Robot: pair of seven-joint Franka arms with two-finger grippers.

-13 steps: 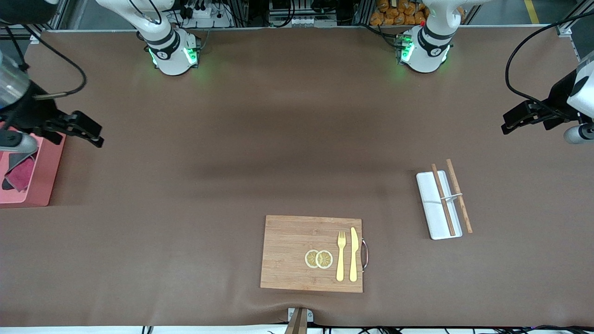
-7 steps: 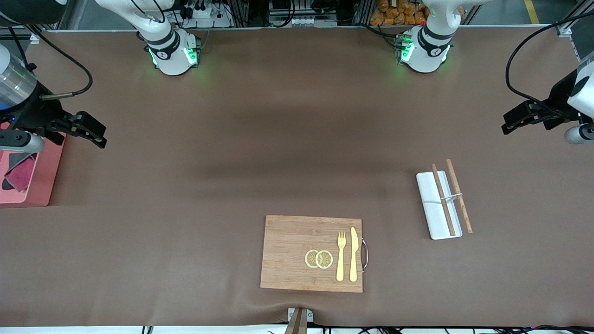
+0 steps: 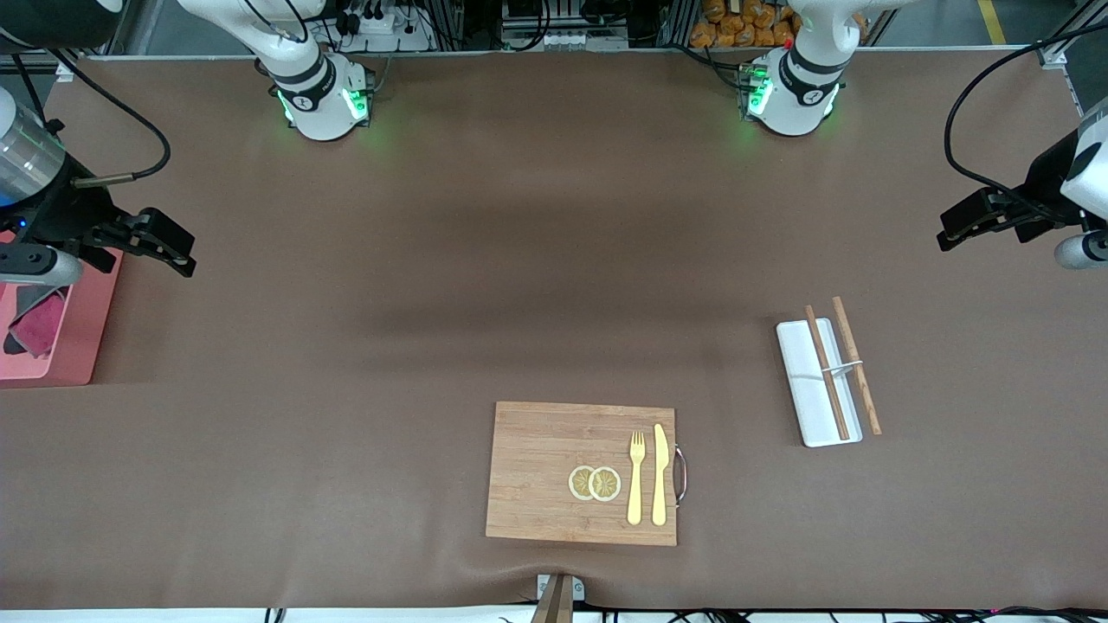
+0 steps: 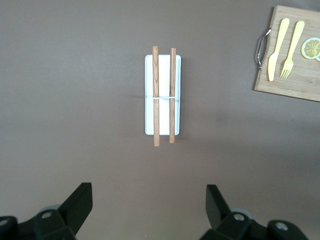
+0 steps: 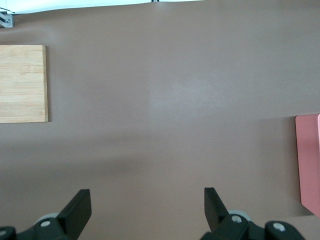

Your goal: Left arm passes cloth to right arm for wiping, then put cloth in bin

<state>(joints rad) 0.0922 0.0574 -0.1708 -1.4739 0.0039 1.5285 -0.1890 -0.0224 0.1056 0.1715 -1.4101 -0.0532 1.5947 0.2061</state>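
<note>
The cloth (image 3: pixel 36 325), crimson with dark grey edges, lies in the salmon-pink bin (image 3: pixel 86 322) at the right arm's end of the table, partly hidden by the right wrist. My right gripper (image 3: pixel 177 249) hangs open and empty over bare table beside the bin; its wrist view (image 5: pixel 146 197) shows only table between the fingers and the bin's edge (image 5: pixel 308 160). My left gripper (image 3: pixel 952 227) is open and empty, waiting over the left arm's end of the table; its wrist view (image 4: pixel 147 192) shows nothing between the fingers.
A wooden board (image 3: pixel 537 472) with lemon slices (image 3: pixel 595 483), a fork and a knife lies near the front camera. A white tray (image 3: pixel 805 389) with two chopsticks (image 3: pixel 827 372) lies toward the left arm's end.
The right arm has stayed still beside the bin. The cloth stays in the bin. The left arm has barely moved.
</note>
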